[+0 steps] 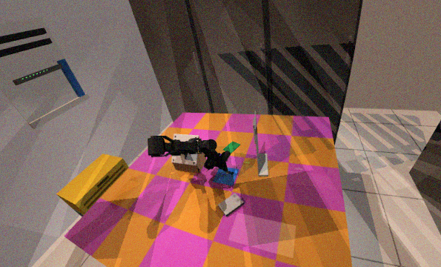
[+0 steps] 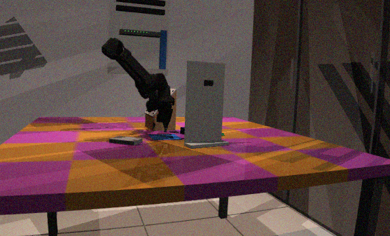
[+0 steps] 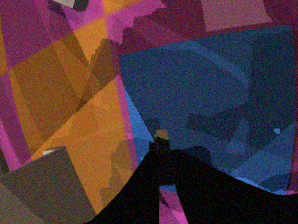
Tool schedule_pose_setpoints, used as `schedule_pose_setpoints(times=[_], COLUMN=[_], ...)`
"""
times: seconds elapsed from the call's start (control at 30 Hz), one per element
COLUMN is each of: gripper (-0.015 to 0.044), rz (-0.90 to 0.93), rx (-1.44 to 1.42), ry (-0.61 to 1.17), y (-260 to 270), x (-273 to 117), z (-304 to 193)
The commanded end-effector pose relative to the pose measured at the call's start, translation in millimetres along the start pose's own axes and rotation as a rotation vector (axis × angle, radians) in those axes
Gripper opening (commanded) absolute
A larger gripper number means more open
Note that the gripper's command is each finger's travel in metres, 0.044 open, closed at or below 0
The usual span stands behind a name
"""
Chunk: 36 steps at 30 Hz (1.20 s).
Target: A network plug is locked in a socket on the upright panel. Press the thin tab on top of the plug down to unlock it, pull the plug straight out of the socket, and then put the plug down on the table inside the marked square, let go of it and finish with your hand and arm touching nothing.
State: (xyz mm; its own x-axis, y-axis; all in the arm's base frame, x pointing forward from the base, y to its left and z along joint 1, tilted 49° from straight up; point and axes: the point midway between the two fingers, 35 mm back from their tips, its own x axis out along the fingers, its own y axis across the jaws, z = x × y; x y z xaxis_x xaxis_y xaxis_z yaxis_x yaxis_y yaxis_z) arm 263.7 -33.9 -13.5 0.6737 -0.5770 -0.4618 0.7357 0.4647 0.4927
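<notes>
My gripper points down, low over the blue marked square. It is shut on the plug, whose small tan and dark end shows between the fingertips in the wrist view. Whether the plug touches the table is not clear; in the top and exterior views it is too small to make out. The upright grey panel stands apart from the gripper. A dark opening shows high in the panel; its socket side is hidden in the exterior view.
A flat grey box lies beside the square. A green patch lies behind the arm. A white and tan block stands under the arm. A small dark thing shows beside the panel. A yellow box is beyond the table's left edge.
</notes>
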Motion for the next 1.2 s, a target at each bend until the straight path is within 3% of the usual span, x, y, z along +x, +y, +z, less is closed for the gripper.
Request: schedule_pose_setpoints(times=[0.0,1.17], gripper=[0.0000,0.0000], rz=[-0.004,0.003], rx=[-0.009,-0.013], ry=[0.004,-0.005], y=[-4,-15], x=[2,16], z=[-1,5])
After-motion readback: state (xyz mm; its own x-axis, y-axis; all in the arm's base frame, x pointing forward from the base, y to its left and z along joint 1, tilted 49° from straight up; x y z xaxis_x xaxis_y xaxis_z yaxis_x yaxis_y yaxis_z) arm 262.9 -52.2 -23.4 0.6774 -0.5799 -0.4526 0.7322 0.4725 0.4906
